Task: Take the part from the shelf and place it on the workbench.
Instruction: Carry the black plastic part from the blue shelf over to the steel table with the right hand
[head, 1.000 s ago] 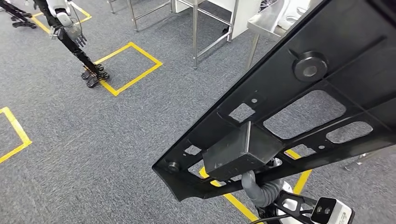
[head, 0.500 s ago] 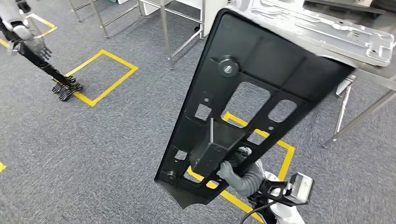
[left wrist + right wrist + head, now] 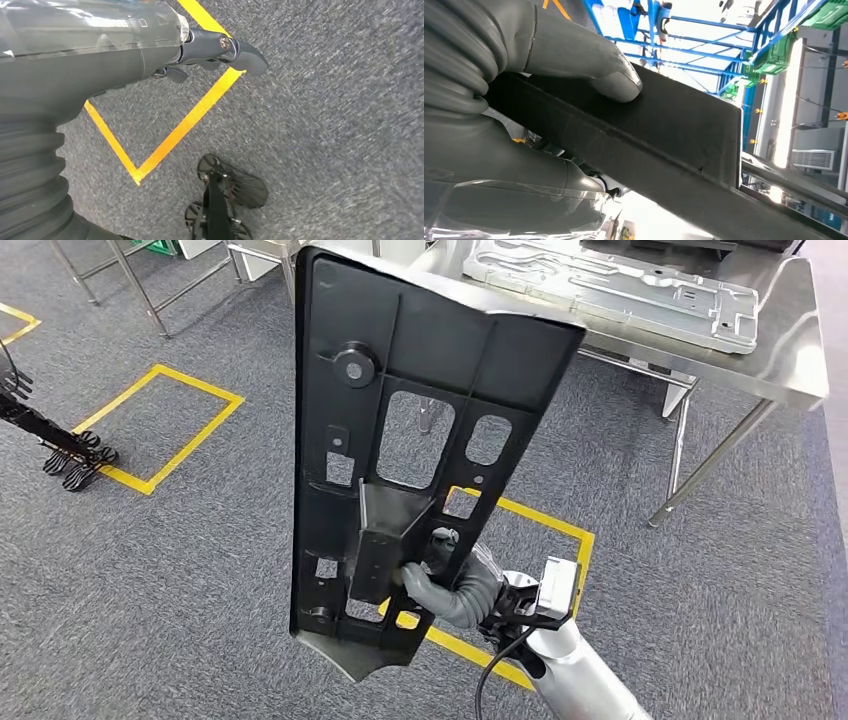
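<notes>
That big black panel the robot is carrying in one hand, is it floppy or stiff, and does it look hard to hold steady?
The black panel probably stays stiff: it stands upright without sagging, and raised ribs cross it. It seems fairly light for its size, since large cutouts open it up. It may swing easily, because the right hand holds only an edge low on the panel, with most of it towering above.

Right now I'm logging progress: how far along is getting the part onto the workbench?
Done: the black part is off the shelf, carried in the right hand, which grips its edge beside the boxy bracket. In hand: it hangs above the carpet in front of the steel workbench. Left: setting it down there, near the silver panel. The left hand holds nothing.
</notes>
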Action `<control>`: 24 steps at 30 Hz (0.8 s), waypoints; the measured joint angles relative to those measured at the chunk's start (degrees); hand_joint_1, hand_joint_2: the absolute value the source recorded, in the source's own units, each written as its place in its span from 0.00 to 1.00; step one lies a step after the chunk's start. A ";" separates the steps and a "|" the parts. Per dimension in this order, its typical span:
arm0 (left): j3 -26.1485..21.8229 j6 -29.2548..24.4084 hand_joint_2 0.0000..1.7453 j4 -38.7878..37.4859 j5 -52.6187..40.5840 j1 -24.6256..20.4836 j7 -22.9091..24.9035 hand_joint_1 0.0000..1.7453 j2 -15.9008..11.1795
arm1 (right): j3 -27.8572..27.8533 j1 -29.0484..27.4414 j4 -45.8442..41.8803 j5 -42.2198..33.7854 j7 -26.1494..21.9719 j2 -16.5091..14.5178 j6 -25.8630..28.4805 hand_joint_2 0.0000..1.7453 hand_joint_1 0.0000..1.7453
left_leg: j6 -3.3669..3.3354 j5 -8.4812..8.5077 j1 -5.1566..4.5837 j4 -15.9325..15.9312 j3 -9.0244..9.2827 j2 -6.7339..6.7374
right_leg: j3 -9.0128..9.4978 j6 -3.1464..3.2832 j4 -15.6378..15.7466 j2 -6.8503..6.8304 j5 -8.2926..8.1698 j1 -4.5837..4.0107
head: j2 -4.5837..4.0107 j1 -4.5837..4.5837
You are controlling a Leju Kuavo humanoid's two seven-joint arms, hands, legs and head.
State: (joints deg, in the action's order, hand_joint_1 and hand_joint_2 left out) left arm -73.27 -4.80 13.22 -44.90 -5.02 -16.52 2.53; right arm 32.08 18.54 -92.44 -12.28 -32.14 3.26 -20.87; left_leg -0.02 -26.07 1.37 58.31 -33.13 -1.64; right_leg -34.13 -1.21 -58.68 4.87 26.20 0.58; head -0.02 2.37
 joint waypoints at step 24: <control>-0.56 2.21 1.00 0.00 -0.86 -0.02 -0.31 0.00 -0.11 | -11.72 -7.27 -5.64 -1.26 -2.20 4.81 -1.78 1.00 1.00 | 1.79 -3.28 -0.26 8.10 -2.79 1.23 | 0.92 2.30 1.23 -1.12 -0.85 -0.25 | 0.00 -0.01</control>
State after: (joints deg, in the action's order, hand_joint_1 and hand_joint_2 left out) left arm -73.83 -2.59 13.22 -45.76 -5.04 -16.82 2.42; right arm 20.36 11.27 -98.08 -13.55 -34.34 8.07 -22.65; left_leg 1.77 -29.36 1.11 66.40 -35.92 -0.41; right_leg -33.20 1.09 -57.44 3.76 25.35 0.33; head -0.02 2.36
